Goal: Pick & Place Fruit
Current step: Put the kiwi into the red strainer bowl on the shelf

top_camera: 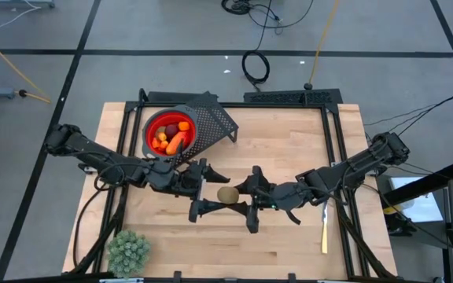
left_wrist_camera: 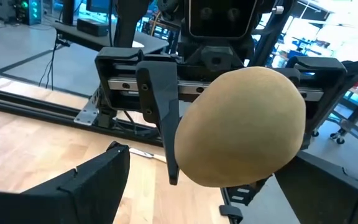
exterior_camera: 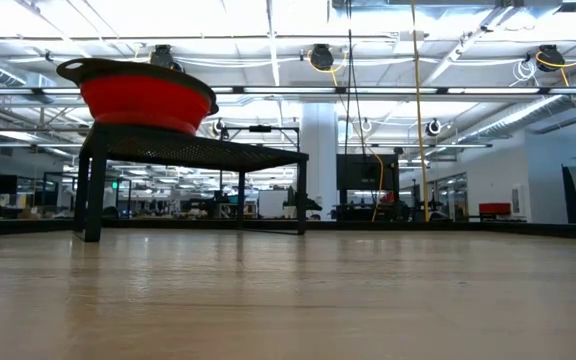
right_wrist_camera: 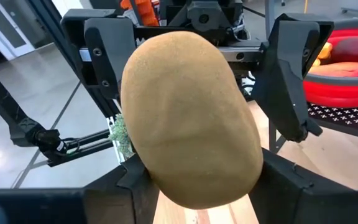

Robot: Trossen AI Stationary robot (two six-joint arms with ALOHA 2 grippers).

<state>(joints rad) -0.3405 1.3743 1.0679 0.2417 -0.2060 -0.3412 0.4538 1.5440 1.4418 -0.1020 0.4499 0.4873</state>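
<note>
A brownish-green oval fruit (top_camera: 227, 195) hangs in the air above the middle of the table, between my two grippers, which face each other. My right gripper (top_camera: 237, 197) comes from the table's right and is shut on the oval (right_wrist_camera: 191, 118). My left gripper (top_camera: 218, 193) comes from the left and is open, one finger (right_wrist_camera: 104, 62) on either side of the oval, a gap showing beside only one. More fruit, orange and dark red pieces (top_camera: 171, 140), lies in a red bowl (top_camera: 152, 126). The low view shows neither gripper nor the oval. My right gripper pinches the oval between its two fingers (right_wrist_camera: 114, 196), one on each of its long sides (right_wrist_camera: 137, 171). It comes level from the table's right. The oval is lifted clear of the table and sticks out forward past the fingertips toward the left gripper.
The red bowl (exterior_camera: 146, 100) sits on a dark mesh stand (top_camera: 211, 119) at the table's far left. A pale green spiky plant (top_camera: 128, 251) stands at the near left corner. A thin yellow thing (top_camera: 324, 232) lies near the right edge. Bare wood lies under the grippers.
</note>
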